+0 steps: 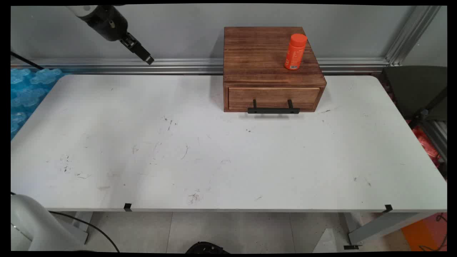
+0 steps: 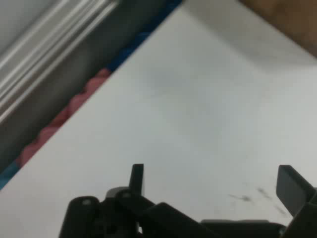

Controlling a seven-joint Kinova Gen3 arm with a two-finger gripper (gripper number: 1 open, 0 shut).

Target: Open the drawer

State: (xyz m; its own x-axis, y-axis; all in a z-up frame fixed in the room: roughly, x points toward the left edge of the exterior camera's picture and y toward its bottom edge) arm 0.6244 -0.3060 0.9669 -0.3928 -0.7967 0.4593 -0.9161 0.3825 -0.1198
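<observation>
My black gripper (image 1: 148, 60) hangs high at the upper left, above the table's far left part, pointing down and to the right. In the hand view the gripper (image 2: 215, 181) is open, its two fingers (image 2: 137, 174) wide apart with only bare white table (image 2: 188, 109) between them. A brown wooden box (image 1: 266, 57) stands at the far middle of the table (image 1: 214, 157), its single drawer (image 1: 273, 98) shut, with a black bar handle (image 1: 273, 110). An orange bottle (image 1: 295, 51) stands upright on the box's top, toward its right side. The gripper is well left of the box and holds nothing.
An aluminium rail (image 1: 185, 66) runs along the wall behind the table. Blue padding (image 1: 25, 89) lies off the table's left edge. A corner of the wooden box (image 2: 292, 20) shows at the hand view's top right.
</observation>
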